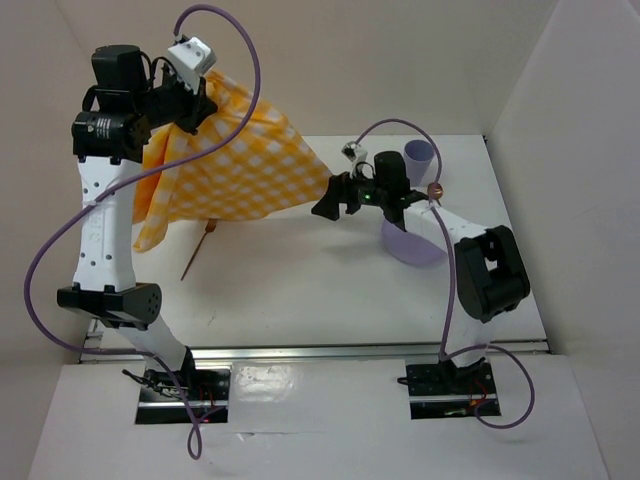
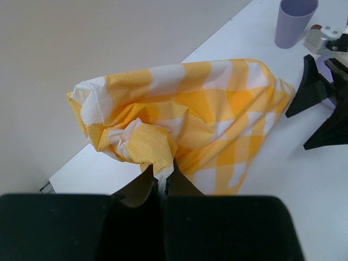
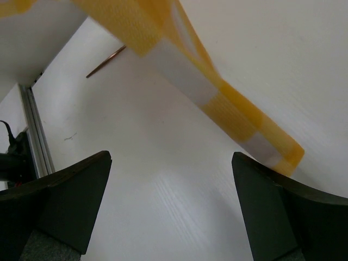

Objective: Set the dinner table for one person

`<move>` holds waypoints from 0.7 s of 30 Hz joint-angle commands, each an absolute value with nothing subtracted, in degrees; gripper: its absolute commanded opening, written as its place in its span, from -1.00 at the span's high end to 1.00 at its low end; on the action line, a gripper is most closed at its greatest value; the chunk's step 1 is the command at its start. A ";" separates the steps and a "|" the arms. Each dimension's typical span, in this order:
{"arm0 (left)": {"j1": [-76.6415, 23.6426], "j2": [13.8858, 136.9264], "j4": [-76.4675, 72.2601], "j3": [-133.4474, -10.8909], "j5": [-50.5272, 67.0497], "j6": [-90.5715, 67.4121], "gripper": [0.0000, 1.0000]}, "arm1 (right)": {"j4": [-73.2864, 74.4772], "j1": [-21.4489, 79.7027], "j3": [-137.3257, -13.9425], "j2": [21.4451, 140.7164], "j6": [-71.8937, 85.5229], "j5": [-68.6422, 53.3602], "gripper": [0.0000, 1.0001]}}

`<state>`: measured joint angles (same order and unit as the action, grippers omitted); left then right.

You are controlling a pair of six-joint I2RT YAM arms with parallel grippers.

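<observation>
**A:** Start at the fingers. What have they got?

**B:** The left gripper [image 2: 161,180] is clamped tight on a bunched corner of the checked cloth [image 2: 223,117] and holds it up over the far left of the dinner table [image 1: 300,295]. The right gripper [image 3: 171,159] is spread wide with nothing in it.

**A:** Where does the cloth lie from those empty fingers?

**B:** Its free corner hangs just past their tips, closer to one finger than the other (from the wrist view I'd say it isn't between them). The right arm is plainly the nearer one to it.

**A:** And its long axis?

**B:** It slopes from the left grip down and across toward the right gripper, a slack diagonal. I'd judge the coming move needs the right fingers to come forward around that corner before closing.

**A:** How does the cloth look?

**B:** Thin, with yellow and white squares, crumpled at the pinch and sagging below it. I cannot tell whether its lower edge touches the table. A copper-coloured utensil [image 1: 197,252] lies on the table near that edge, and a purple cup [image 2: 295,22] stands beyond the right gripper.
</observation>
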<state>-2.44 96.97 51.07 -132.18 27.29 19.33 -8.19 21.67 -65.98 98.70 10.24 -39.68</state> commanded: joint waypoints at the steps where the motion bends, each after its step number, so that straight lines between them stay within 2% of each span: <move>1: -2.64 93.69 49.39 -131.58 29.00 20.04 1.00 | -13.89 21.80 -71.10 102.29 9.58 -40.00 -1.00; 4: -2.64 93.08 48.26 -130.96 29.00 20.04 1.00 | -13.36 21.27 -71.89 105.45 9.58 -39.46 -1.00; 14: -2.64 92.55 47.72 -129.73 29.00 18.90 1.00 | -26.79 18.90 -65.65 108.89 16.87 -40.60 -1.00; 17: -2.64 92.55 48.25 -129.20 29.00 18.37 1.00 | -27.33 18.37 -69.25 111.35 17.49 -45.25 -1.00; 21: -2.64 92.55 48.35 -126.40 28.39 18.37 1.00 | -26.36 18.90 -73.39 112.41 18.80 -45.27 -1.00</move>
<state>-2.44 94.78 50.89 -127.98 27.33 19.14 -20.75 18.31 -69.84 112.46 17.69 -43.07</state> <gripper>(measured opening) 0.012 0.999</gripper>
